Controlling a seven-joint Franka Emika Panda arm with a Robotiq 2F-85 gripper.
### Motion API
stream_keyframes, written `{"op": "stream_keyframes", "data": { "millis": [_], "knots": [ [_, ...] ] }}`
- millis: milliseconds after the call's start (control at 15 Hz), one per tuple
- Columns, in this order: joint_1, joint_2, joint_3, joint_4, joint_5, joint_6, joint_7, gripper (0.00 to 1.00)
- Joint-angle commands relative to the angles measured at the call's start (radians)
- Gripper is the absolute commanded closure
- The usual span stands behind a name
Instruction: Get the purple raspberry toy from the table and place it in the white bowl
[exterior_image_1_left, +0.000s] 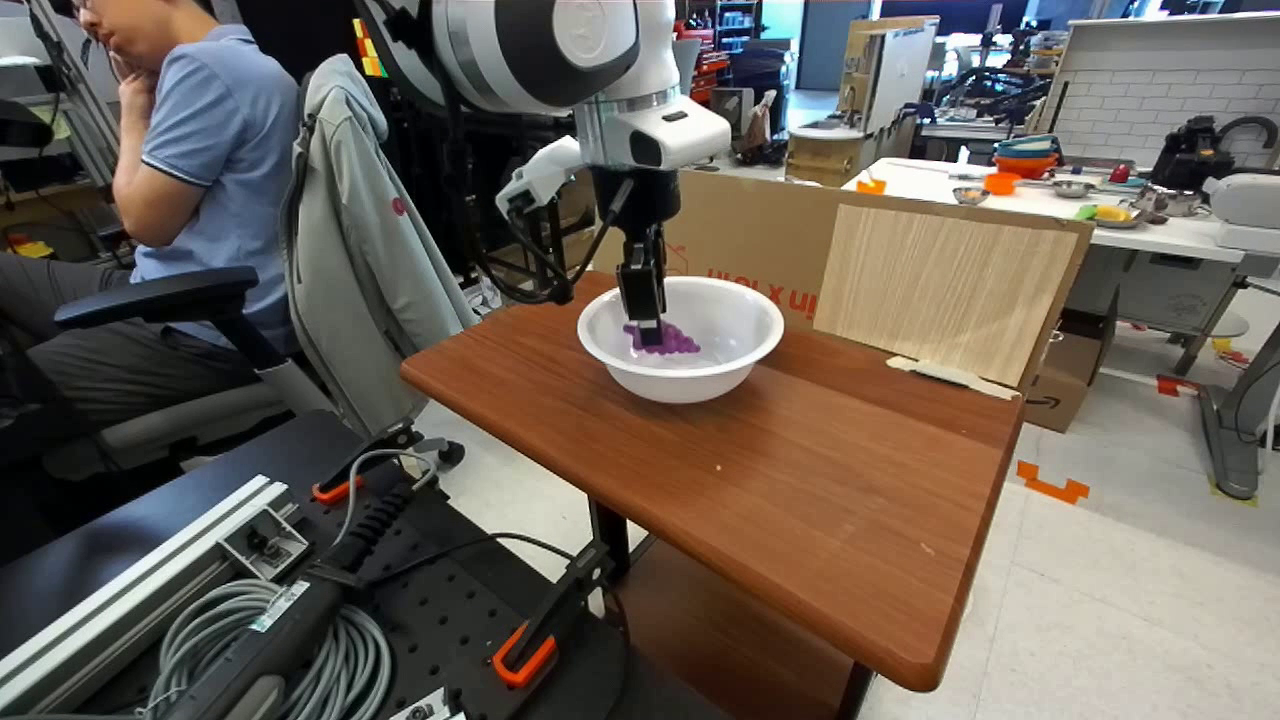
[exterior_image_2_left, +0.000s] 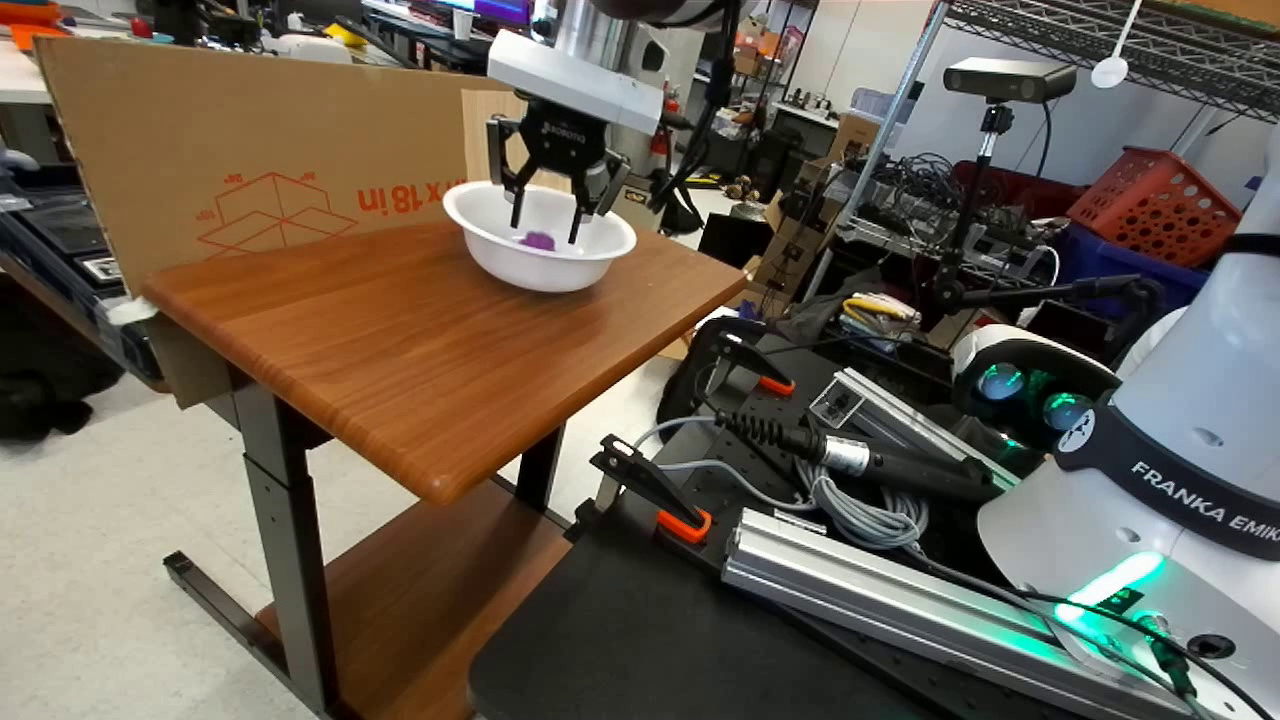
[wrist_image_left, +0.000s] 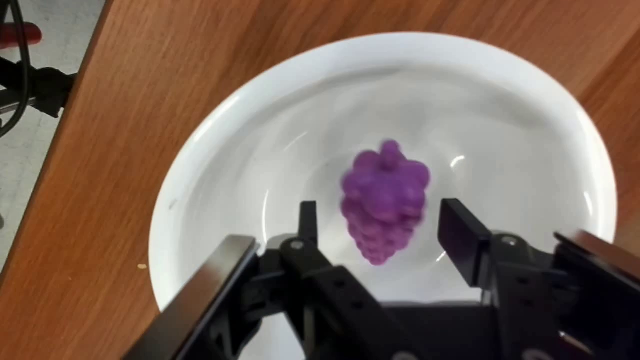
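evidently the placing is the step in hand, and it looks all but done: the purple raspberry toy (wrist_image_left: 385, 200) is inside the white bowl (wrist_image_left: 420, 47), near the middle of its floor, and the gripper (exterior_image_2_left: 546, 231) points down over it, its fingers (wrist_image_left: 462, 240) apart, one to either side, a gap showing between each and the toy in the wrist view. what the next move calls for, i judge, is a straight lift with that spread kept, so that neither fingertip brushes the toy or knocks the rim. the toy is a cluster of rounded beads, plump at the stubby stem and tapering to a narrow end, with a dull sheen that suggests soft plastic. the bowl is round, wide and smooth, its glossy wall catching thin streaks of light; plastic or glazed ceramic, i cannot tell. beneath, the bench (exterior_image_1_left: 720, 470) has a flat reddish-brown wood-grain top with rounded corners.
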Motion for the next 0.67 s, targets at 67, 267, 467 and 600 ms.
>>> {"op": "stream_keyframes", "data": {
  "millis": [67, 267, 467, 600],
  "knots": [
    [-0.009, -0.068, 0.014, -0.044, 0.04, 0.076, -0.058, 0.01],
    [-0.03, -0.16, 0.033, -0.106, 0.097, 0.141, -0.124, 0.0],
    [-0.013, -0.129, 0.017, -0.063, 0.111, 0.111, -0.142, 0.0],
    [-0.03, -0.188, 0.038, -0.096, 0.147, 0.111, -0.198, 0.0]
  ]
}}
